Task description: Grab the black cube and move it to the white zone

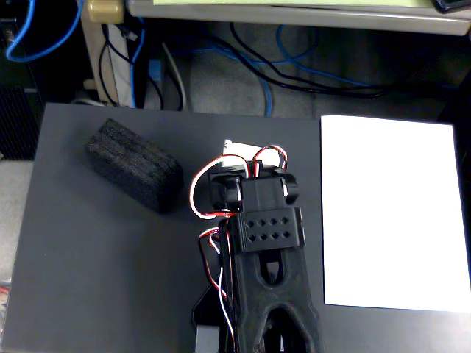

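The black cube [134,165] is an oblong block of rough black foam. It lies on the dark grey mat [96,272] at the upper left, set at an angle. The white zone [391,212] is a large plain sheet of white paper on the right side of the mat, with nothing on it. My black arm [263,243] comes in from the bottom middle and is folded, its wrist end [246,184] between the block and the paper. The gripper's fingers are hidden under the arm, so I cannot see how they stand. The arm touches neither the block nor the paper.
Red, white and black servo wires [210,220] loop around the arm's left side. Beyond the mat's far edge are blue and black cables [294,70] on the floor and a pale table leg [99,44]. A light table edge [309,13] runs along the top.
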Robot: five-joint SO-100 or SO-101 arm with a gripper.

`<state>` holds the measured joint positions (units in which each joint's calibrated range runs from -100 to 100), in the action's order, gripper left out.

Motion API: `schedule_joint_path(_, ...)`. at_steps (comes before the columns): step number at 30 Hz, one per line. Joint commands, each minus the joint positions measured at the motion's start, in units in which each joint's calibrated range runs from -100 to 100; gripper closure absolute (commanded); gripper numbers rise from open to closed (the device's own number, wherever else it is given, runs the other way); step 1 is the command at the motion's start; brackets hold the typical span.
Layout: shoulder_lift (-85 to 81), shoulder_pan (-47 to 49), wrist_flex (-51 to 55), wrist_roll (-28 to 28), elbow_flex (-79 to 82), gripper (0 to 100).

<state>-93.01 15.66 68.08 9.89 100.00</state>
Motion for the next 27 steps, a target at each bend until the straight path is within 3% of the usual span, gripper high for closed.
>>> schedule_joint_path(1,-0.4,-0.4,-4.4,-0.1,0.0,99)
schedule_joint_path(27,-0.4,-0.6,-5.0,-0.2,-3.7,98)
